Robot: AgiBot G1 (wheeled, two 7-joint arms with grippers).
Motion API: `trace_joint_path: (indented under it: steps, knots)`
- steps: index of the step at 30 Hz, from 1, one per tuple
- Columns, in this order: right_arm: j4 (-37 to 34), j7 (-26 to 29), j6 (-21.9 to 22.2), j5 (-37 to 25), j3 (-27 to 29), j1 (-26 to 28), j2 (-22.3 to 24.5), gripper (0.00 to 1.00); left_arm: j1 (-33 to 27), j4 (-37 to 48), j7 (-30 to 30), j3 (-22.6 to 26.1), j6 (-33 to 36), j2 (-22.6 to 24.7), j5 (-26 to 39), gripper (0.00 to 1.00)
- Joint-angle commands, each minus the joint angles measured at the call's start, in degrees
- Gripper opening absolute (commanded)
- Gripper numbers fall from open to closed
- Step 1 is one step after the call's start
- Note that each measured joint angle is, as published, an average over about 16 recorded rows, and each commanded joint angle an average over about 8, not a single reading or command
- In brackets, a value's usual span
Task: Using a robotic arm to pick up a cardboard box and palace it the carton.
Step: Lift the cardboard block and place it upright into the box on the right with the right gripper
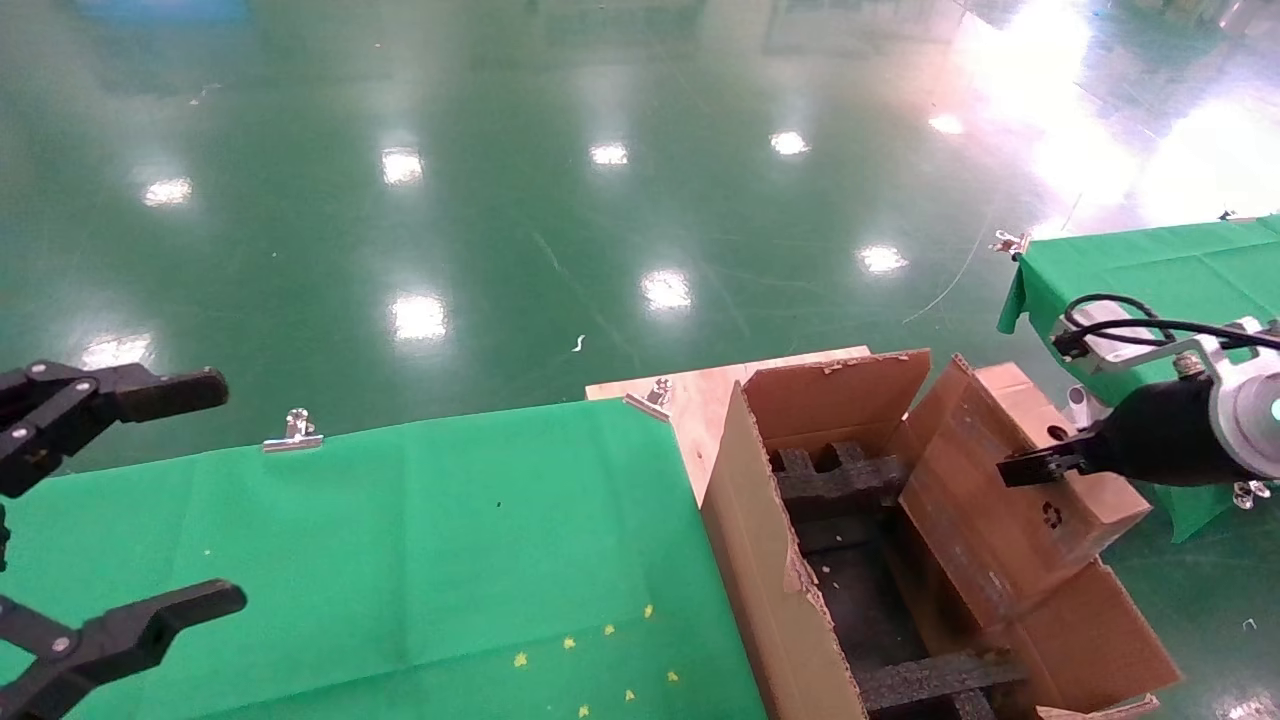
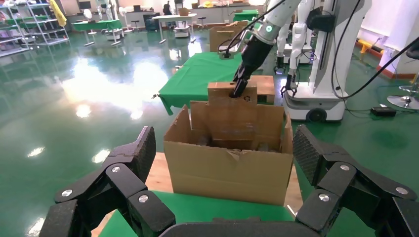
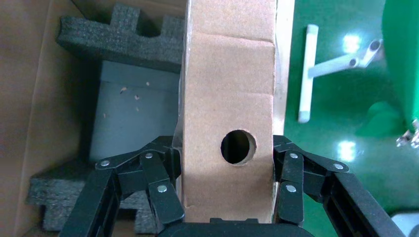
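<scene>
My right gripper (image 1: 1035,465), on the white robotic arm (image 1: 1245,410), is shut on the cardboard box (image 1: 1090,470). The box is held tilted over the right side of the carton (image 1: 760,560). In the right wrist view the fingers (image 3: 163,182) press both sides of the cardboard box (image 3: 227,89), just beside its round hole (image 3: 238,146). Black foam inserts (image 3: 118,39) line the carton's inside. From the left wrist view, the cardboard box (image 2: 225,94) stands above the carton's (image 2: 227,170) far wall. My left gripper (image 1: 225,490) (image 2: 223,148) hangs open and empty over the green table.
A green-clothed table (image 1: 400,540) lies left of the carton, with a metal clip (image 1: 293,430) on its far edge. The carton rests on a wooden board (image 1: 700,395). A second green table (image 1: 1150,270) stands at the right. Shiny green floor lies beyond.
</scene>
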Motion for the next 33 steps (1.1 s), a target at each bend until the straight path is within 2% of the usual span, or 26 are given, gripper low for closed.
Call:
trace_joint_path:
  steps: [1,11,33]
  knots:
    - [0.05,1.76,-0.11,-0.12,-0.23,-0.39,-0.53,0.0,0.0,0.0,0.0,0.0,0.0,0.0,0.0,1.0]
    - [-0.02,8.67,-0.07,-0.76,-1.42,-2.74,-3.56,0.0,0.0,0.0,0.0,0.0,0.0,0.0,0.0,1.0]
    - [-0.03,13.28,0.08,-6.21,-2.24,-3.03,-4.95,0.0,0.0,0.0,0.0,0.01,0.0,0.0,-0.01,1.0]
